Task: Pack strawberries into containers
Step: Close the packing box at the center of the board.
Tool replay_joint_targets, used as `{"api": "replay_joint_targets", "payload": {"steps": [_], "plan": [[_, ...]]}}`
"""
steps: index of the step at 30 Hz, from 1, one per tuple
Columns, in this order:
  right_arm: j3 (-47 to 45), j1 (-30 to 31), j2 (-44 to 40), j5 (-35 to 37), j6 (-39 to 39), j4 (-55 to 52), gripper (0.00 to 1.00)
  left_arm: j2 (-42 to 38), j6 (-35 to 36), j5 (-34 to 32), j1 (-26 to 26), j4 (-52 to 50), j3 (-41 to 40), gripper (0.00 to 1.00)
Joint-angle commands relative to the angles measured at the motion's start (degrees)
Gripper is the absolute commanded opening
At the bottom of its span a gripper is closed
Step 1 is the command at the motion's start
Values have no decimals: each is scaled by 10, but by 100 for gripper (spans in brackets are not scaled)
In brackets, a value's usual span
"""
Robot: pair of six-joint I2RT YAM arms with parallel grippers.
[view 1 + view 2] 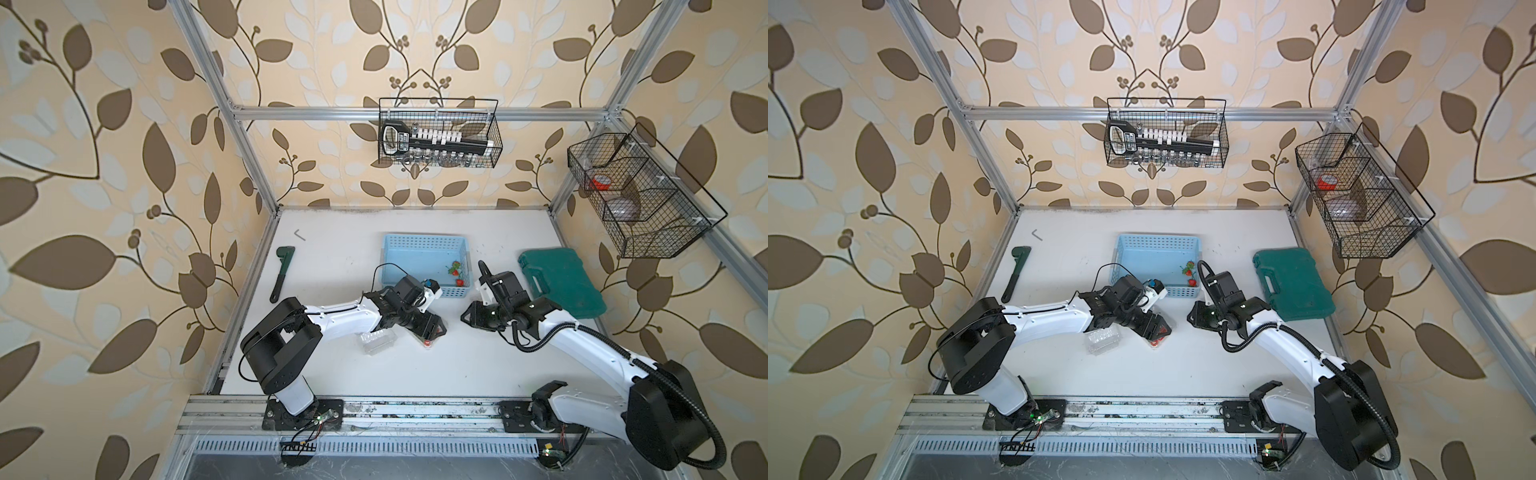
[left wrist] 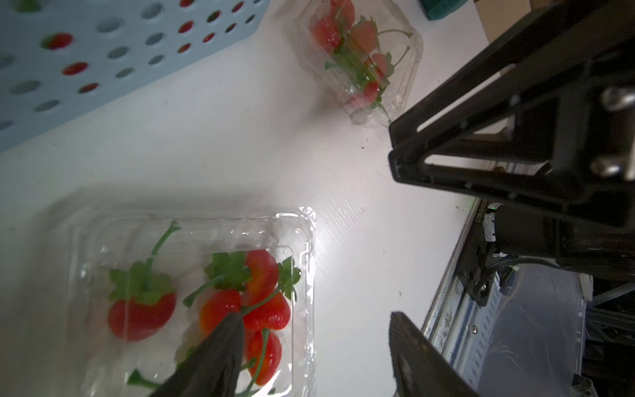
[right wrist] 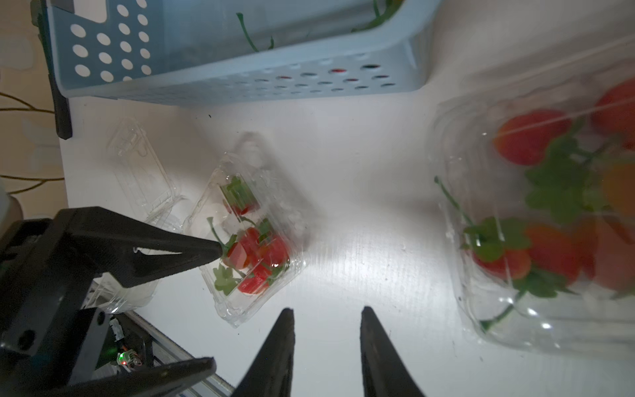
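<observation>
Three clear containers lie on the white table. One container (image 2: 302,240) (image 3: 223,309) holds several strawberries (image 2: 264,314) (image 3: 251,247). My left gripper (image 2: 316,314) (image 1: 440,328) is open astride its edge, one finger over the berries and the other over bare table. A second filled container (image 3: 460,275) (image 2: 409,65) lies under my right arm, hidden in both top views. My right gripper (image 3: 328,309) (image 1: 1190,316) is open over bare table between the two, holding nothing. An empty container (image 1: 376,340) (image 3: 137,165) rests beside the left arm. Loose strawberries (image 1: 457,274) (image 1: 1190,274) remain in the basket.
The light blue perforated basket (image 1: 424,245) stands behind both grippers. A green tool case (image 1: 561,286) lies at the right, a green wrench (image 1: 282,272) and a small hex key (image 1: 299,235) at the left. Black wire baskets (image 1: 438,133) hang on the frame.
</observation>
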Motion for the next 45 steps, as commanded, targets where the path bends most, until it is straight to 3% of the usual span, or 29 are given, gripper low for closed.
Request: {"api": "replay_joint_targets", "payload": {"steps": [1, 11, 35, 45], "plan": [[23, 0, 29, -45, -15, 37, 33, 0, 20, -15, -6, -10, 10, 69], [7, 12, 99, -96, 10, 130, 37, 5, 24, -15, -6, -11, 10, 69], [-27, 42, 140, -61, 4, 139, 38, -4, 21, -19, -6, -2, -7, 68], [-39, 43, 146, -63, 13, 156, 31, -7, 20, -21, -5, 1, -14, 68]]}}
